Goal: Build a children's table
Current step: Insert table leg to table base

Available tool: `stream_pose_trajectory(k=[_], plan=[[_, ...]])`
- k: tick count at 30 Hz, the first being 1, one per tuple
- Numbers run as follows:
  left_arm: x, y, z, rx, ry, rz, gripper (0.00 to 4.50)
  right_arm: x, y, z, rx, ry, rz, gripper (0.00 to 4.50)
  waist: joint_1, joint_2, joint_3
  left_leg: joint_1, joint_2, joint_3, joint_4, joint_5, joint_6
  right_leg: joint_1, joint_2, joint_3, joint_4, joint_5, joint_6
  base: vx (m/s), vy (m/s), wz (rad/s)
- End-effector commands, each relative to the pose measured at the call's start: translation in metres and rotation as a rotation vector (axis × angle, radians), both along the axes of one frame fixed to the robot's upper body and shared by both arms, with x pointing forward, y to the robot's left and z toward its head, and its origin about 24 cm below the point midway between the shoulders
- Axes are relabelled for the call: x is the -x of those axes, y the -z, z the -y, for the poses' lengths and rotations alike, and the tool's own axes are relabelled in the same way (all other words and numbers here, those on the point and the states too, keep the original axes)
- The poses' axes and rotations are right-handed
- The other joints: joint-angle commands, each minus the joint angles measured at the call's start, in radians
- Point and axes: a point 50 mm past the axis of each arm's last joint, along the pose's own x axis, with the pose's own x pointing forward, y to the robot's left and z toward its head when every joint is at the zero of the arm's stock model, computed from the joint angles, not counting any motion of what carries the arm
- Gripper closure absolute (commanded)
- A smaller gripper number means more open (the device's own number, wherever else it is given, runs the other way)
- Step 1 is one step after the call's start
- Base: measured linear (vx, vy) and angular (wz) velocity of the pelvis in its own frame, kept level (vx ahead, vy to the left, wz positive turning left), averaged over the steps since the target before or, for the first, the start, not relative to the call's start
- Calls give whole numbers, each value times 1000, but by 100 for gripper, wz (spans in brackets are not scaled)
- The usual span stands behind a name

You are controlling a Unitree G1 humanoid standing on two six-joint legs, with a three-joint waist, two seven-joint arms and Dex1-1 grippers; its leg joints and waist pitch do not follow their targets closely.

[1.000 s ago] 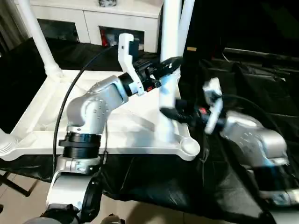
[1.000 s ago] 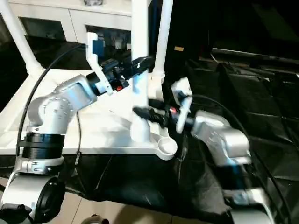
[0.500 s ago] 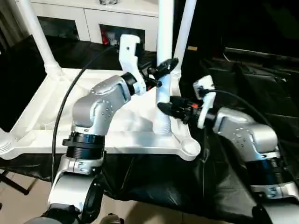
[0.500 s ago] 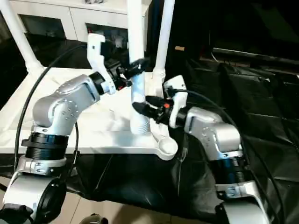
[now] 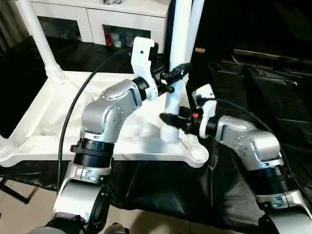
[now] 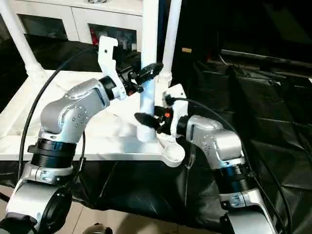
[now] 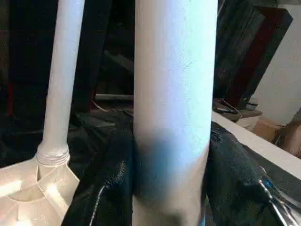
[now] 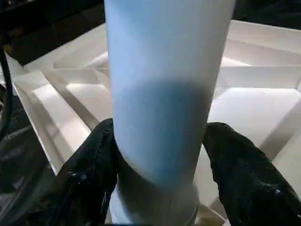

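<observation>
Upright leg [image 5: 178,53] clamped between left gripper [image 5: 176,73] fingers up high, between right gripper [image 5: 168,120] fingers lower; base beside empty socket [image 5: 198,153] of tabletop [image 5: 39,117].

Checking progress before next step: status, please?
Both grippers, left and right, shut on leg. Leg upright, beside empty corner socket. Nothing blocking.

Held leg [image 5: 178,58]: smooth white plastic tube, faintly satin. Table top [image 5: 44,112]: white moulded plastic, ribbed underside, slight sheen. Left gripper [image 5: 175,73] and right gripper [image 5: 170,119]: black, glossy rubber-like fingers [image 8: 91,174]. Forearms [image 5: 109,105]: brushed silver metal look. Bench cover [image 5: 273,92]: black, creased, shiny sheeting.
</observation>
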Motion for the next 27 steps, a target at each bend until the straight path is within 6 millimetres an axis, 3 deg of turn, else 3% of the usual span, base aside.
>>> stream_pose_trajectory(k=[1,21,25,27], plan=[[0,-8,5,-13,17,31,273,-3,-3,2,24,13,21,151,2,-10,-82,14,12,-7,-59,-89,-5,57,-50,32,-54,-67,-196,0,0,0],[1,-5,9,-70,56,46,273,-4,-7,0,13,4,27,151,3,-4,-83,15,12,-8,-59,-98,-10,58,-49,32,-52,-54,-206,0,0,0],[0,-6,9,-73,56,50,273,-3,-5,-1,19,-5,12,167,3,-5,-83,15,12,-8,-60,-100,-11,59,-49,32,-53,-59,-204,0,0,0],[0,-6,9,-74,57,52,273,-3,-4,-1,22,-7,7,202,3,-5,-83,15,12,-8,-59,-95,-9,59,-49,32,-52,-51,-206,0,0,0]])
